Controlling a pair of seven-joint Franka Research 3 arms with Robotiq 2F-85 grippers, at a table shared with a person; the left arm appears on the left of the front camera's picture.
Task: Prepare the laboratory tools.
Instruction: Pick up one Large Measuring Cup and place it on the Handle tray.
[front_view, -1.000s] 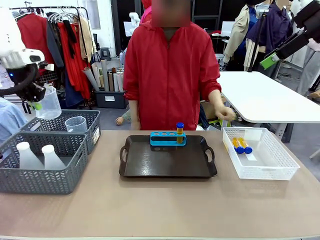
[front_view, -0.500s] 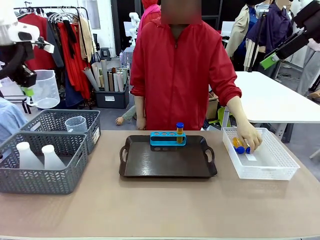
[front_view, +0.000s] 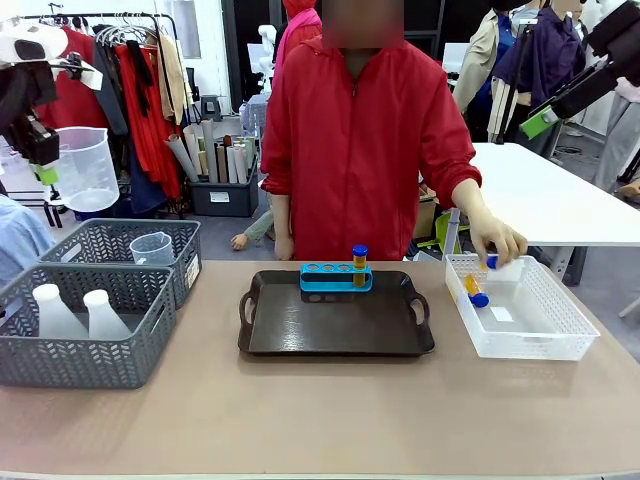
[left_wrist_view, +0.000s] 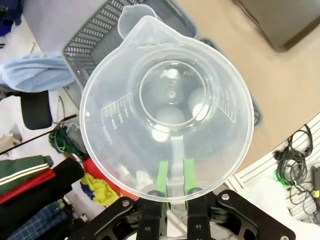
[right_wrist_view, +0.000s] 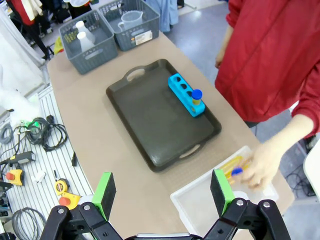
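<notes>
The left gripper (left_wrist_view: 172, 172) clamps the clear beaker (left_wrist_view: 167, 105) aloft; the right gripper (right_wrist_view: 162, 192) gapes. The person's hand (front_view: 497, 240) grips a test tube (front_view: 492, 261).

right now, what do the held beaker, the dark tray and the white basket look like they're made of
Beaker: clear plastic by the look, glossy, see-through, with scale marks on the wall.
Tray: dark brown, smooth with a soft sheen; plastic or lacquered wood, hard to tell.
White basket: probably moulded plastic, with fine mesh walls and a matte finish.

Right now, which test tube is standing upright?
The tube in the blue rack; another lies in the white basket, and the person's hand holds a third.
</notes>
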